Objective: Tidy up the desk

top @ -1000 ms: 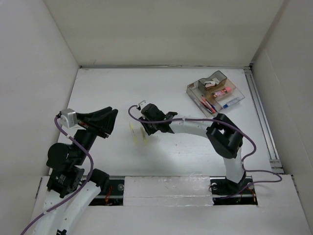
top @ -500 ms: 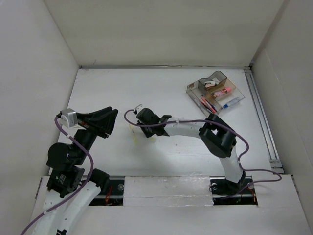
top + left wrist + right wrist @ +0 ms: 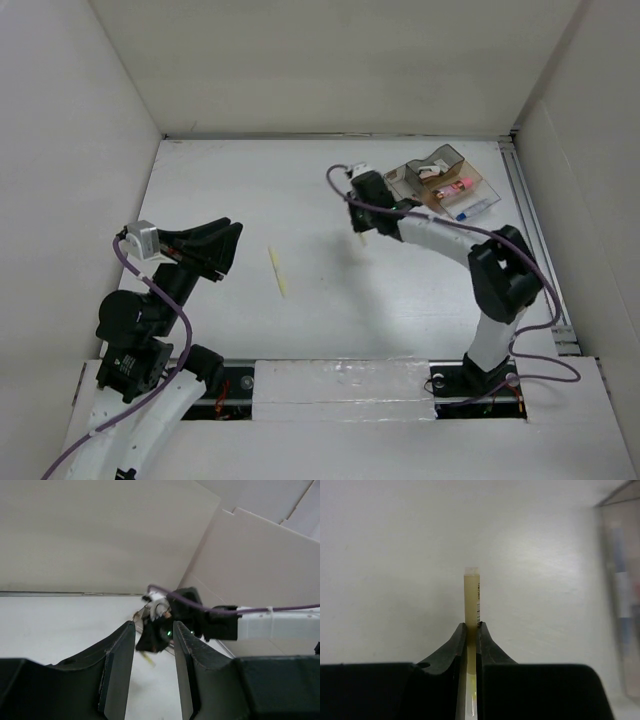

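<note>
White desk (image 3: 390,565) lies below the right gripper (image 3: 472,628), which is clenched on a pale yellow stick (image 3: 472,597). The left gripper (image 3: 153,630) hangs above the desk, jaws parted and empty.

In the right wrist view the tray (image 3: 620,580) was cut off by the right edge and blurred, its contents only blue, white and pink smears. The stick (image 3: 472,597) ran down between the fingers (image 3: 452,647) of the right gripper (image 3: 472,626), its lower end hidden, and its print was too small to read. From above, those fingers were hidden under the gripper's body, and the tray's items were too small to name. A thin yellow piece (image 3: 277,271), between the left edge and middle of the desk (image 3: 220,180), was too small to identify. The left wrist view blurred the right gripper and cut the left gripper (image 3: 153,625) off at the bottom.
</note>
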### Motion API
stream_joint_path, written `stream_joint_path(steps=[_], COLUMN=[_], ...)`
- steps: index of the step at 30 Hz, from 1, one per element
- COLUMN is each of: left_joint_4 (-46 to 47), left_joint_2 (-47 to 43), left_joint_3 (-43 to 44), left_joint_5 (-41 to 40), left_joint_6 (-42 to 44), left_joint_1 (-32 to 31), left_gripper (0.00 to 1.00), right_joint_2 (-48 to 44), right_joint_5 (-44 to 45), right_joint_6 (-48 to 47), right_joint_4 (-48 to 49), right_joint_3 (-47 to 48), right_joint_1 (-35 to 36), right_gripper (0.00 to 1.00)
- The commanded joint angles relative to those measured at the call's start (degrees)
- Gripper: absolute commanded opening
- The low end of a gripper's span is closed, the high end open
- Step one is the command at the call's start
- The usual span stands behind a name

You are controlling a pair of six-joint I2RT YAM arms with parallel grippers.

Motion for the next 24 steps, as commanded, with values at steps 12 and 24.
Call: stream_joint_path(steps=[12,24], left_joint_4=[2.7,2.5], left_joint_2=[1.3,1.2], left_joint_3=[-0.3,-0.3], left_joint_5=[1.7,1.0], left_joint_6=[0.3,0.3], left_joint_1=[0.2,0.2], left_gripper=[0.32,0.32], right_joint_2=[-8.3,-0.5], right_joint_5=[-1.6,-6.4], right_joint_6=[-1.6,-7.3], right_joint_4=[3.8,-0.5], right_joint_3=[-3.2,5.6], right_joint_1=[-21.7,-24.9], right_gripper=[0.0,0.03])
